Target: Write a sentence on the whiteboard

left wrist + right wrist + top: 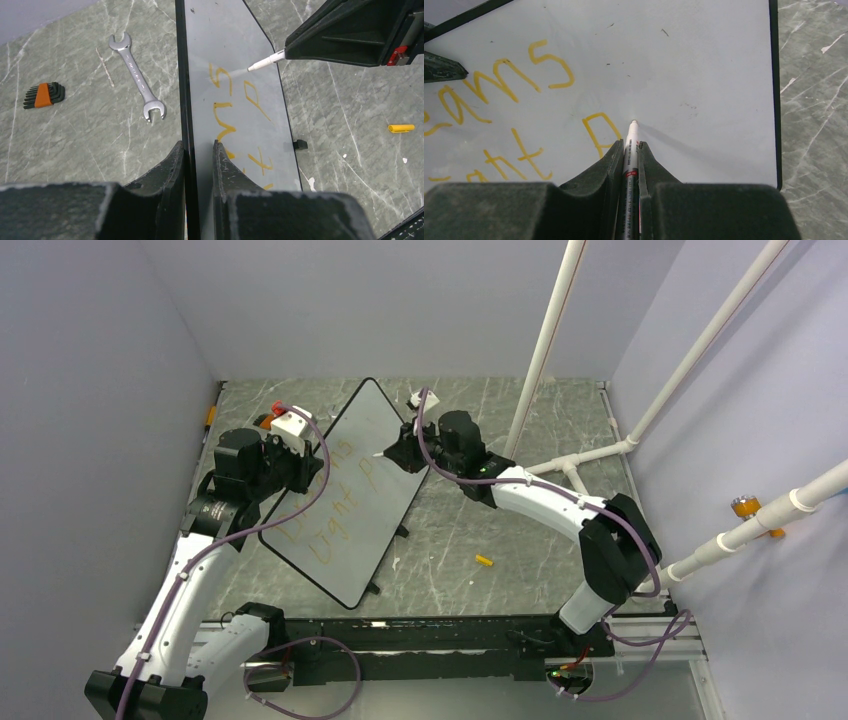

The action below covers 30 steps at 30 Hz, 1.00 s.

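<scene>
The whiteboard (375, 455) stands tilted on the table, and my left gripper (296, 468) is shut on its left rim; in the left wrist view my left gripper (199, 150) pinches the whiteboard (235, 45) edge between both fingers. The sentence (335, 502) in orange-yellow reads "Dreams" above "Light p"; it also shows in the right wrist view (519, 80). My right gripper (629, 147) is shut on a white marker (630, 145), whose tip rests on or just off the whiteboard (704, 60) right of the "P". The marker tip also shows in the left wrist view (265, 61).
A yellow marker cap (484, 561) lies on the grey marbled table (520, 540) right of the board. A silver wrench (136, 76) and an orange hex-key set (44, 95) lie left of the board. White pipes (545, 340) stand behind right.
</scene>
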Motion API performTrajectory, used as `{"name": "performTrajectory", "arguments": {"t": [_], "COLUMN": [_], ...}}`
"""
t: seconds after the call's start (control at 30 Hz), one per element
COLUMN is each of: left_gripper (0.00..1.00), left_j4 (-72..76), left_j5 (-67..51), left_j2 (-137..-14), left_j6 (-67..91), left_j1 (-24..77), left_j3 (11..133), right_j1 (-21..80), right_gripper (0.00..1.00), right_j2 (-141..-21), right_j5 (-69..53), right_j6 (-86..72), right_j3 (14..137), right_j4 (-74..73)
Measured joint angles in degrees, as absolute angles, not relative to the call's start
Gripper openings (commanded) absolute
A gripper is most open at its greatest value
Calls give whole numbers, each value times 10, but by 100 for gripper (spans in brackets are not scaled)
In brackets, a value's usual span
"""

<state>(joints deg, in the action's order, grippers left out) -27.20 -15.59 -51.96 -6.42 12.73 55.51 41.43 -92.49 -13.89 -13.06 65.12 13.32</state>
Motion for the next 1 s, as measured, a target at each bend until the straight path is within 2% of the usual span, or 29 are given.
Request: {"name": "performTrajectory", "arguments": {"t": [1.0], "left_gripper": [0], "left_j4": [-272], "left_j5": [-151], "left_j2": [-520], "left_j6": [-64], "left_j1": [127], "left_j3": [555], "right_j1": [415], "right_gripper": [0], "right_j2": [-929], "right_j5": [-161], "right_j6": [-130], "right_j3": [625], "right_j4": [130]}}
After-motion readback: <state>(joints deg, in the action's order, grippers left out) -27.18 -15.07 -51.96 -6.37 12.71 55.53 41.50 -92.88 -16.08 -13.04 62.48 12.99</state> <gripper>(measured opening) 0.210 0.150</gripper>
